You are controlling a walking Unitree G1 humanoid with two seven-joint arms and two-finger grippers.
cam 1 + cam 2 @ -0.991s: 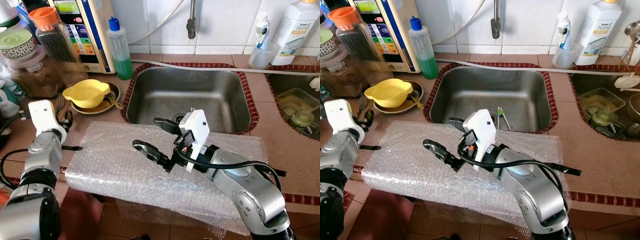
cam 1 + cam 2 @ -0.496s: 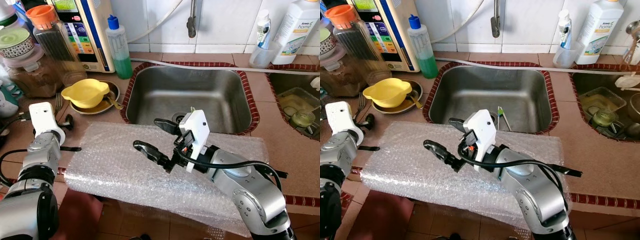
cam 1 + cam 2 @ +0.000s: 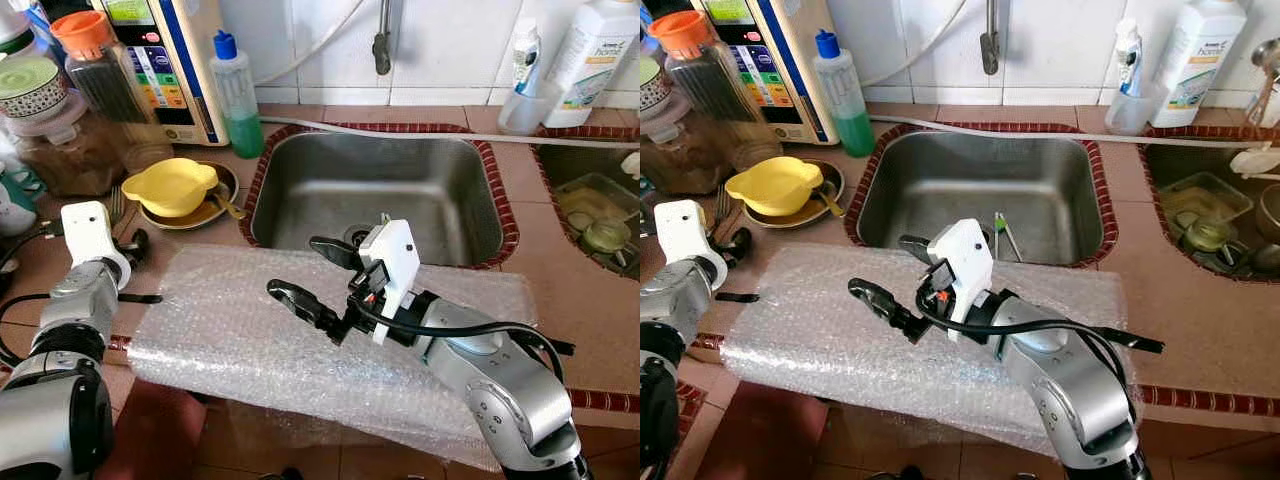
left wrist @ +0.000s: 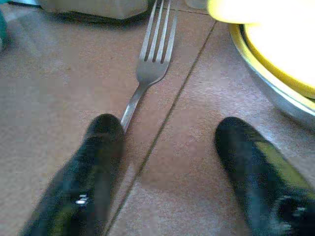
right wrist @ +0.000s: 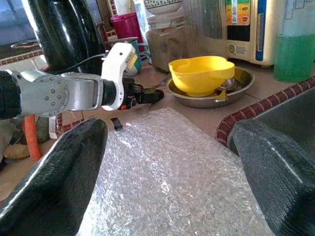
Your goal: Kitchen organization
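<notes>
The right gripper [image 3: 305, 275] hovers over the bubble wrap [image 3: 230, 330] before the sink [image 3: 400, 190], fingers spread wide and empty. The left gripper [image 4: 170, 162], also wide open, is low on the counter beside the plate [image 4: 275, 93] with the yellow bowl [image 3: 172, 186]; the fork [image 4: 147, 73] lies ahead of its fingertips, handle touching one. To grip cleanly, I'd centre both fingers over the handle before closing, keeping clear of the plate's rim. Against the earlier frames, little differs: the left arm has edged slightly, and the right is unmoved
</notes>
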